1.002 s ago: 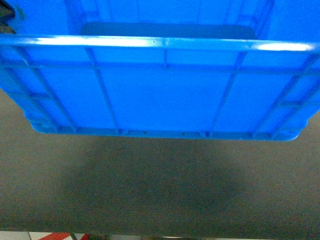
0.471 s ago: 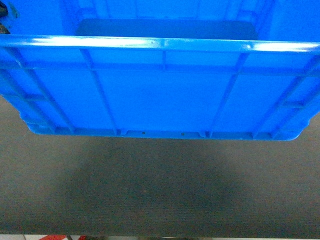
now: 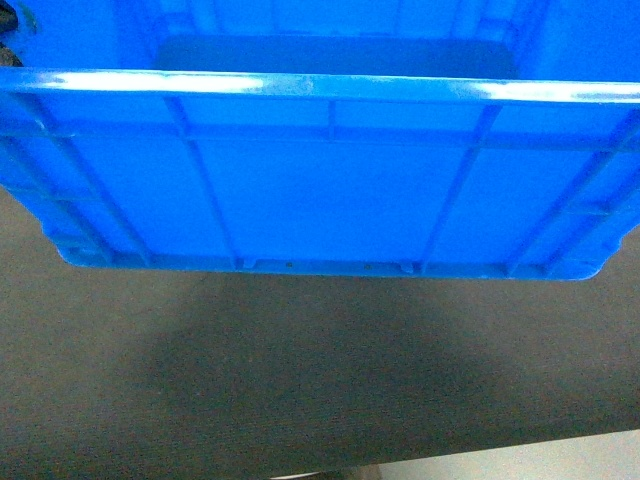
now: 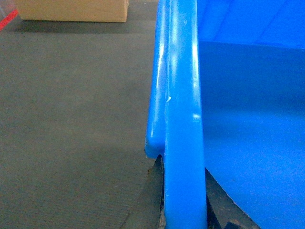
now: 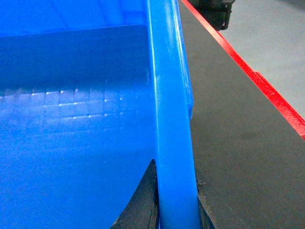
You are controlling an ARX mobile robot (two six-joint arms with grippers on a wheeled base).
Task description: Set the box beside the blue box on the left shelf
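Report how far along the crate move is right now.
Done: both grippers clamp the box, the left gripper and right gripper each astride a side rim. In hand: the box hangs above the dark table, casting a shadow below. Left: reaching the left shelf, not in view, and setting it beside the other blue box.

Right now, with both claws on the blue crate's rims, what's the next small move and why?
Probably keep turning with the big blue ribbed plastic crate held level. The left claw and right claw each straddle a side rim, and the crate's shadow on the dark table top suggests that it is barely clear. The roller shelf is not in view, so turning toward it goes on.
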